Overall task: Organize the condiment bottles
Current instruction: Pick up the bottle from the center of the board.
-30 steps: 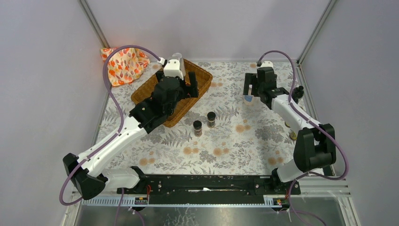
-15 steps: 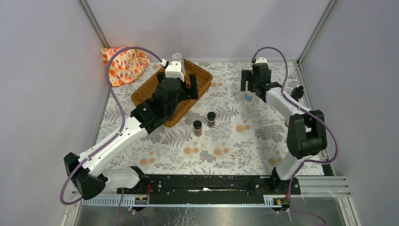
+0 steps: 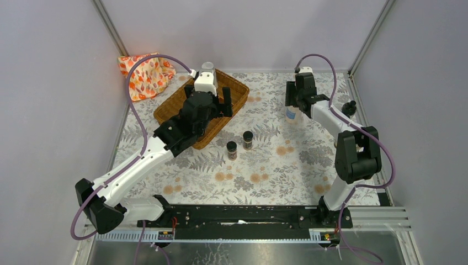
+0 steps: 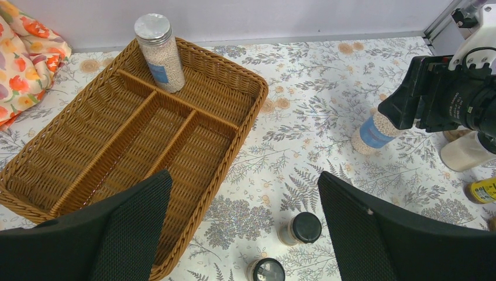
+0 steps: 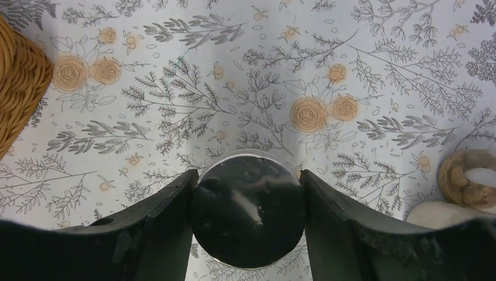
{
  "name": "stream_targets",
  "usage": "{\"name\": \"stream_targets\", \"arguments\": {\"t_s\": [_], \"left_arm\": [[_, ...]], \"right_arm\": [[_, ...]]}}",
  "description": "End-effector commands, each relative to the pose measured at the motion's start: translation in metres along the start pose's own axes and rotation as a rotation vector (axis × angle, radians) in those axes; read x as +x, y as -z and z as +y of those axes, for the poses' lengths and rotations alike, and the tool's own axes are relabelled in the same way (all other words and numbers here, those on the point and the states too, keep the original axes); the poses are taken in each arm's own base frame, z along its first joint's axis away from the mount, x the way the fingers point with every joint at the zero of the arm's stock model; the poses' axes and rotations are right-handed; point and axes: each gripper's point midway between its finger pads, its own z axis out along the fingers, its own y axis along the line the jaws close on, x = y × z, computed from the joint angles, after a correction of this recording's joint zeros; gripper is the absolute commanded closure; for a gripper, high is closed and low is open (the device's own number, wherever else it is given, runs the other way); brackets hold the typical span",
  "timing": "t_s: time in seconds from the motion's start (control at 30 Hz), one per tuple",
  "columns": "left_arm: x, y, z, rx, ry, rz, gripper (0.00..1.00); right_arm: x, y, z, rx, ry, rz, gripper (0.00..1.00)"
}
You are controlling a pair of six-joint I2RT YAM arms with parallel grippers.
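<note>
A clear jar of white grains [image 3: 291, 114] with a blue label stands on the flowered mat at the back right. My right gripper [image 5: 245, 212] is shut on it, a finger pressed to each side of its dark-looking lid [image 5: 247, 199]. The left wrist view shows the same jar [image 4: 369, 132] under the right gripper [image 4: 422, 93]. A second silver-lidded jar [image 4: 159, 52] stands upright in the far compartment of the wicker tray [image 4: 252, 115]. My left gripper [image 4: 243, 187] hangs open over the tray's near right edge. Two black-capped spice jars [image 3: 248, 139] [image 3: 232, 149] stand on the mat right of the tray.
An orange-patterned cloth [image 3: 144, 74] lies at the back left corner. A yellow bottle [image 4: 482, 190] and a cream-filled jar [image 4: 462, 153] stand by the right edge. The tray's other compartments [image 4: 123, 146] hold nothing. The right arm's elbow [image 3: 356, 154] rises at mid right.
My right gripper has moved a little toward the back wall and closed its fingers onto the blue-labelled jar. The left arm has barely moved.
</note>
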Motion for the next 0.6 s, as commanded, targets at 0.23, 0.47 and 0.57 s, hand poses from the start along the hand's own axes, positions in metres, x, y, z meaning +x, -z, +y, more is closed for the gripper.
{"name": "stream_targets", "arguments": {"t_s": [0.23,0.47,0.57], "left_arm": [[-0.016,0.011,0.007,-0.032,0.012,-0.034,0.01],[-0.028,0.021,0.018,-0.065,0.019,-0.069,0.01],[-0.033,0.027,0.022,-0.079,0.029,-0.081,0.01]], "right_arm": [[-0.079,0.031,0.009,-0.044,-0.029,-0.136,1.0],[-0.134,0.044,0.054,-0.164,-0.003,-0.201,1.0],[-0.152,0.042,0.08,-0.215,0.018,-0.215,1.0]]}}
